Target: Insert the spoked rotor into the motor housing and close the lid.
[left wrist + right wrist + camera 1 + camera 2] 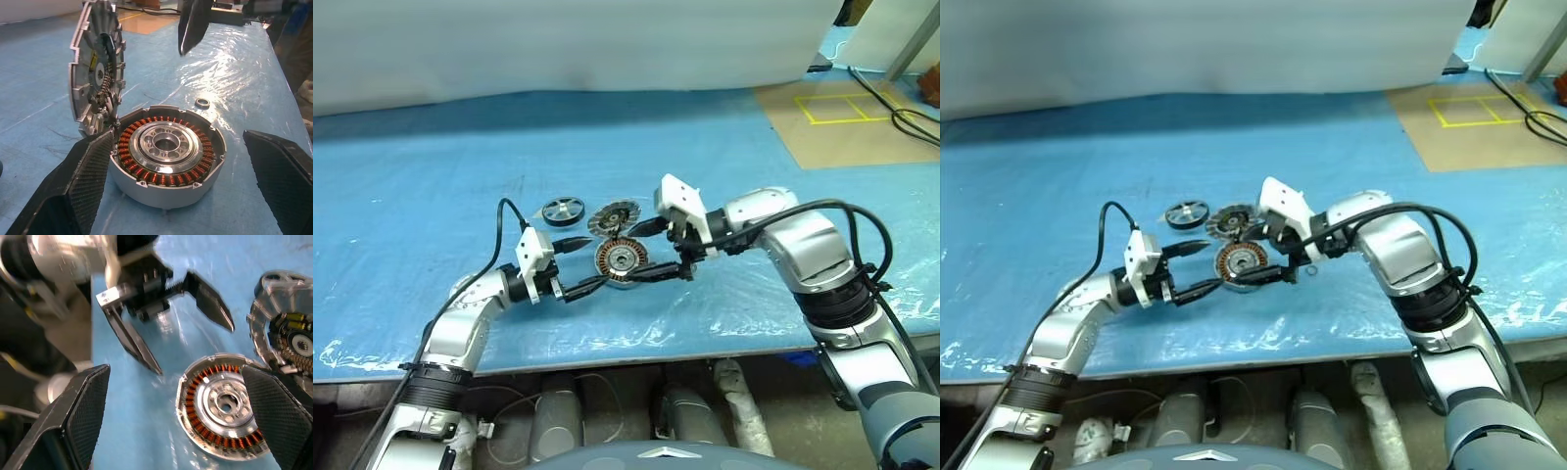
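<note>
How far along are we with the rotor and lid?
Early still. The round metal motor housing with copper windings sits open on the blue table cover, no rotor inside. The thin silver spoked rotor lies flat beyond it, untouched. The ribbed silver lid stands on edge against the housing rim. Both hands, left and right, are open and empty beside the housing. Left: insert rotor, close lid.
</note>
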Available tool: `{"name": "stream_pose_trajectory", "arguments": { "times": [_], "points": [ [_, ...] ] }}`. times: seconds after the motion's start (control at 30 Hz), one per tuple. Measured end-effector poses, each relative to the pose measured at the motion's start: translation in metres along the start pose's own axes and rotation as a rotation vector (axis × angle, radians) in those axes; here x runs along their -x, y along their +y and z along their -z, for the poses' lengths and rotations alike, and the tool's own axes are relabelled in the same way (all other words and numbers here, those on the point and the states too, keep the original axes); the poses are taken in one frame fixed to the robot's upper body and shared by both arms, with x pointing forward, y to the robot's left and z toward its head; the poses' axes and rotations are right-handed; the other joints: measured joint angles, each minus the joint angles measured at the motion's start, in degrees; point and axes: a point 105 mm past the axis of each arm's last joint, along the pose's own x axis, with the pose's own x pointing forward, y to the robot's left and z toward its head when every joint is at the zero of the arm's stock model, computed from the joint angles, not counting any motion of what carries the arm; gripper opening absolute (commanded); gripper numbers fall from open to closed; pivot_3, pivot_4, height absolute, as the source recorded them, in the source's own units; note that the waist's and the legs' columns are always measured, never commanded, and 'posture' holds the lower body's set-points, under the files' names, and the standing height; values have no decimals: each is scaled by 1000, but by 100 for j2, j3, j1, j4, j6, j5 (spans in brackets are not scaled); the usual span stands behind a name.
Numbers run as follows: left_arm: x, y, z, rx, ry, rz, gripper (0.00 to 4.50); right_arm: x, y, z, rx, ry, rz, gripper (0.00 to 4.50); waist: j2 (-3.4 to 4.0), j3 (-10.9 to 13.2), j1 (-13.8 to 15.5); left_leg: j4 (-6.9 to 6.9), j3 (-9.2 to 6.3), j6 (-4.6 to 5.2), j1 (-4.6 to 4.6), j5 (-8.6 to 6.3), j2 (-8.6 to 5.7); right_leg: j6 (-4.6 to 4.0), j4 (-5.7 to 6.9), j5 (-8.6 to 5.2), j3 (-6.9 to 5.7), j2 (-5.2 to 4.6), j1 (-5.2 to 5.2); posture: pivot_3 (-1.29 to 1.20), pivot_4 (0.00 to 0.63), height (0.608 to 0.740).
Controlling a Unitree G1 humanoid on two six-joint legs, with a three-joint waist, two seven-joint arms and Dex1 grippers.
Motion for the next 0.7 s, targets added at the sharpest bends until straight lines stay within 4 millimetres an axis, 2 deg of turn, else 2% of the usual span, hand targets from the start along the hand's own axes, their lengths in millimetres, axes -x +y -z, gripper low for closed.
{"name": "stream_pose_trajectory", "arguments": {
  "times": [0.1, 0.17, 0.23, 0.37, 0.5, 0.7],
  "points": [
    [1, 0, 1, -2, 4, 8, 4500, 24, -14, 21, 51, 43, 164, 4474, -2, -1, 104, -1, 1, -2, 4, 0, -1, 1, -10, 0, -1, -3, 9, 0, 150, 740],
    [4, -1, 4, -10, 6, 6, 4500, 29, -31, 36, 89, -4, 360, 4474, -4, -3, 109, -4, 5, -3, 4, 0, 0, 1, -12, 0, 0, -2, 5, 0, 150, 740],
    [4, -6, 7, -26, 16, 19, 4500, 29, -36, 55, 26, -42, 467, 4474, -2, -2, 104, -7, 5, -2, -3, 1, -3, 2, -10, 0, 1, -1, -6, 0, 150, 740],
    [3, -10, 6, -52, 6, 43, 4500, 24, -27, 72, -97, -150, 564, 4474, -2, -1, 102, -15, 4, -2, -5, 0, 0, 4, -10, -2, 1, 1, -13, 0, 150, 740],
    [1, -11, -7, -73, -19, 85, 4500, 18, -9, 92, -254, -206, 536, 4474, -2, -1, 105, -11, 4, -1, -4, 0, -8, 6, -17, -3, 3, -4, -7, 0, 150, 740],
    [-1, -11, -16, -74, -13, 135, 4500, 29, -21, 112, -233, -173, 664, 4474, -2, -1, 100, -12, 5, -2, 8, 0, -8, 9, -16, -4, 6, -5, 0, 0, 150, 740]
  ]
}}
